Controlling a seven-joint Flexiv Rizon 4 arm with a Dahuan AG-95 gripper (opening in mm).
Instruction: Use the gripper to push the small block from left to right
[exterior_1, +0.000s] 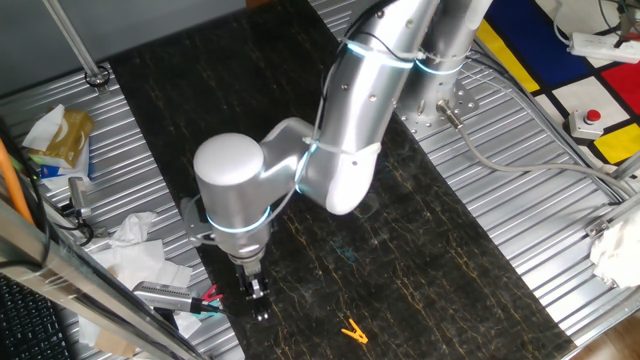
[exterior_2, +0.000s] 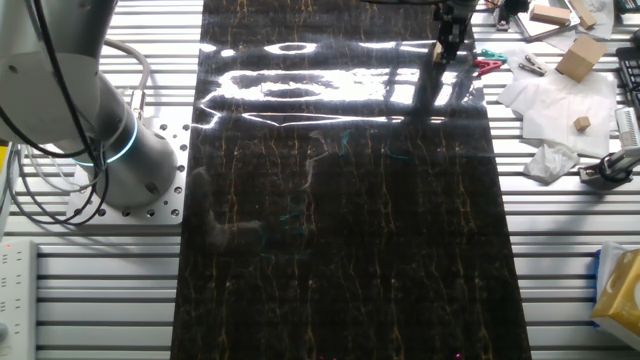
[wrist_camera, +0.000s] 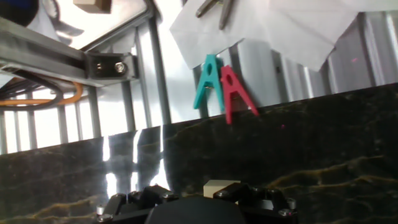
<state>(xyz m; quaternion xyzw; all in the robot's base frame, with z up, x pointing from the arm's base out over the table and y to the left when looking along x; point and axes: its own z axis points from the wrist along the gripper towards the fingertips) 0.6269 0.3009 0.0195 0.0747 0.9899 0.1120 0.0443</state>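
The small block (wrist_camera: 219, 186) is a light tan cube on the black marble mat, right in front of my fingers in the hand view, slightly right of their middle. It seems to touch them. It shows as a tan speck (exterior_2: 437, 48) beside the gripper (exterior_2: 447, 35) in the other fixed view. My gripper (wrist_camera: 199, 210) fills the bottom edge of the hand view and is wide open. In one fixed view the gripper (exterior_1: 257, 295) points down at the mat near its left edge, and the block is hidden there.
A teal clip (wrist_camera: 207, 81) and a red clip (wrist_camera: 235, 92) lie just off the mat edge, by white paper (wrist_camera: 280, 25). A yellow clip (exterior_1: 352, 331) lies on the mat. Other wooden blocks (exterior_2: 581, 58) sit on paper off the mat. The second arm's base (exterior_2: 120, 160) stands beside the mat.
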